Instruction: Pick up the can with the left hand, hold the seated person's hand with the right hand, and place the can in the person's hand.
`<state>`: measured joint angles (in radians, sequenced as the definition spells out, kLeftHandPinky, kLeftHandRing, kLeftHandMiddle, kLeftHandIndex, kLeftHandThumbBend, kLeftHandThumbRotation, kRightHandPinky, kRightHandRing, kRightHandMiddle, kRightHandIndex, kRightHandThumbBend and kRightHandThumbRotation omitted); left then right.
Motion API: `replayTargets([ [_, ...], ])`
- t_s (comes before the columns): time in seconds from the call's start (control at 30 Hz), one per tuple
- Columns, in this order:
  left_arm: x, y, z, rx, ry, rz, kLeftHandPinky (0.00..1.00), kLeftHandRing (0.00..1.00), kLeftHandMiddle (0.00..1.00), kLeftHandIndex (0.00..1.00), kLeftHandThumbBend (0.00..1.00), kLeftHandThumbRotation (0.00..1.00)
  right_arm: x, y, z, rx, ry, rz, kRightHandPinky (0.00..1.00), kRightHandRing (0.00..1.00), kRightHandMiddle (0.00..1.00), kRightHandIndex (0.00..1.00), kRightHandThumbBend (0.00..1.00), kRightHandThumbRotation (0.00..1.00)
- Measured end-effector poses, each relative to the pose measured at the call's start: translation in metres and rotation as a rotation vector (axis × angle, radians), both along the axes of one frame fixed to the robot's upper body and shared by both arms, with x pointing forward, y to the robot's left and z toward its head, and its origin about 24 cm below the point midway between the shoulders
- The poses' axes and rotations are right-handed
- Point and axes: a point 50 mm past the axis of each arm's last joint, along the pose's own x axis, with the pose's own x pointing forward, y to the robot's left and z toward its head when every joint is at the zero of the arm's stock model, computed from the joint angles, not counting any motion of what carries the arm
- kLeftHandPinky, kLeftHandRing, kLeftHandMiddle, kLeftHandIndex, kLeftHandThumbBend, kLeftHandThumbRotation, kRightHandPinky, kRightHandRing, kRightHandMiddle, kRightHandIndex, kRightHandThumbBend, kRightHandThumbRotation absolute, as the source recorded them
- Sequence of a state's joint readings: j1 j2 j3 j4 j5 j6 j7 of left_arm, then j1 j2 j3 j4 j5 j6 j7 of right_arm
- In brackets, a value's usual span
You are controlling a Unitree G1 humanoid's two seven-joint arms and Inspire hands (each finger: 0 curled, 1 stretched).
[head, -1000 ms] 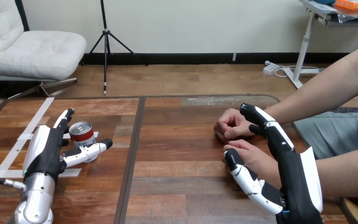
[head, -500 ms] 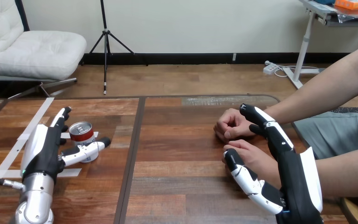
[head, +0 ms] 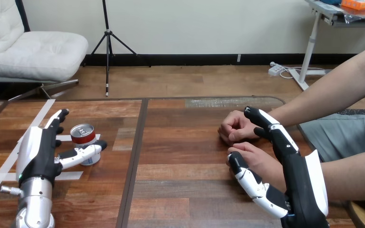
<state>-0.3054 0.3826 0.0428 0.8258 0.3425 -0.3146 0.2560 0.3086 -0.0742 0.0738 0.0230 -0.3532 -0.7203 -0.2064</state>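
Starting at the left, the left robot hand [head: 38, 154] lies low on the desk [head: 180, 156], spread wide and gripping nothing. Its fingers reach away up the desk and its thumb juts to the right. The can [head: 83, 137] stands upright just right of the palm, inside that open span, with the thumb tip touching or almost touching its near side. The can's long axis is vertical, so closing thumb and fingers from the side looks like the move that would take it, and this arm is far the nearer one. Well to the right, the person's two hands rest on the desk. The right robot hand [head: 299, 180] brackets the person's nearer hand [head: 261, 159]: straight fingers along its far side, thumb at its near side, with no curl round it.
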Motion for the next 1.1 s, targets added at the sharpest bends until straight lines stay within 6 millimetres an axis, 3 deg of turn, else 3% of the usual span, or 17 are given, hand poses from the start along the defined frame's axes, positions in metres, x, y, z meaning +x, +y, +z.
replayTargets([
  [1.1, 0.020, -0.011, -0.009, 0.124, 0.126, -0.048, 0.73, 0.81, 0.85, 0.85, 0.87, 0.33, 0.000, 0.000, 0.003, -0.008, -0.005, -0.001, 0.82, 0.88, 0.86, 0.83, 0.56, 0.47],
])
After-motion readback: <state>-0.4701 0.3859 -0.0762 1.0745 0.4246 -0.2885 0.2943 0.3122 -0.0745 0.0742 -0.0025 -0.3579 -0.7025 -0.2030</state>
